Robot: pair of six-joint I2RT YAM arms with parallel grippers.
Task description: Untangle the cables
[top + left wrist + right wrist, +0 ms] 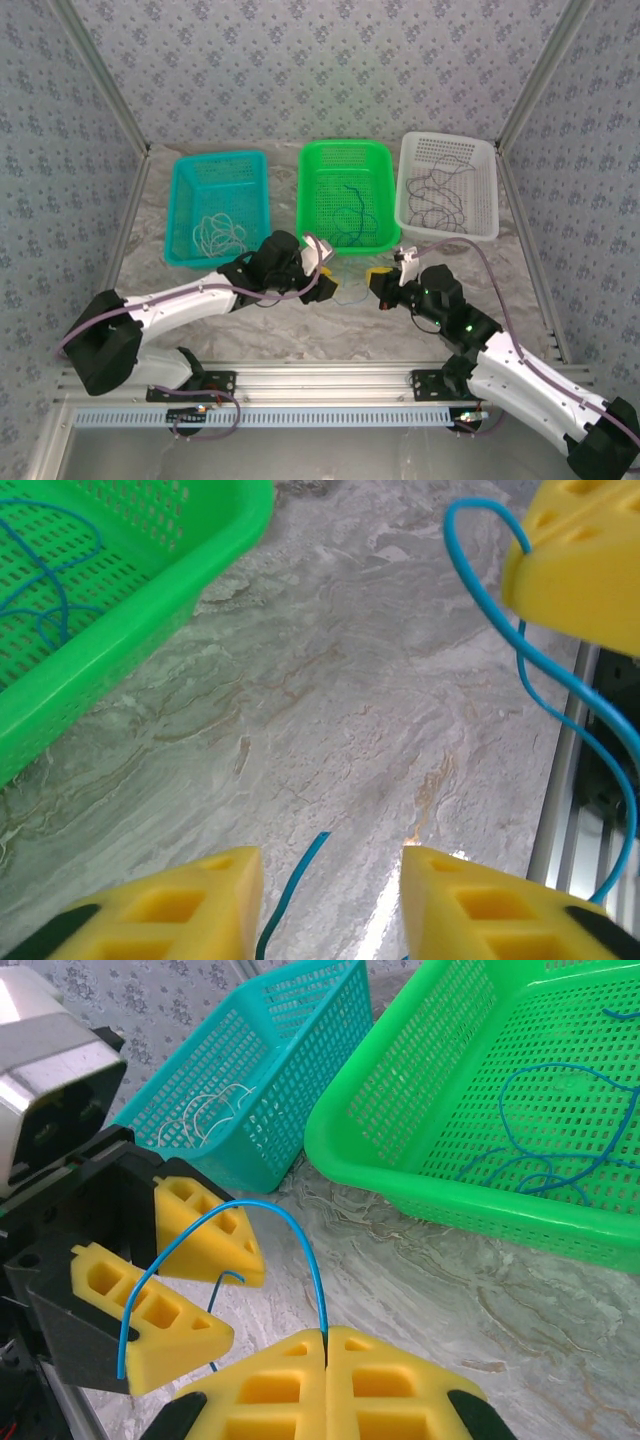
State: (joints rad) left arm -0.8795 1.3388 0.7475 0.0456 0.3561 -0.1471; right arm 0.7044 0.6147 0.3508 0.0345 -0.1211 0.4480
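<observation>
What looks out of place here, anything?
One blue cable is out of the green basket, where a second blue cable lies. It arches above the table: the right gripper pinches it, and a stretch runs between the open fingers of the left gripper. Nothing spilled or damaged.

White-shelled left arm (190, 300) and right arm (520, 375), 2 alike, with black joints and blocky black bases, a thick purple cable (500, 290) along each. Yellow foam wedge fingers (400, 1380) with rectangular cut-outs on black mounts. Small green light (466, 327) near right wrist.
</observation>
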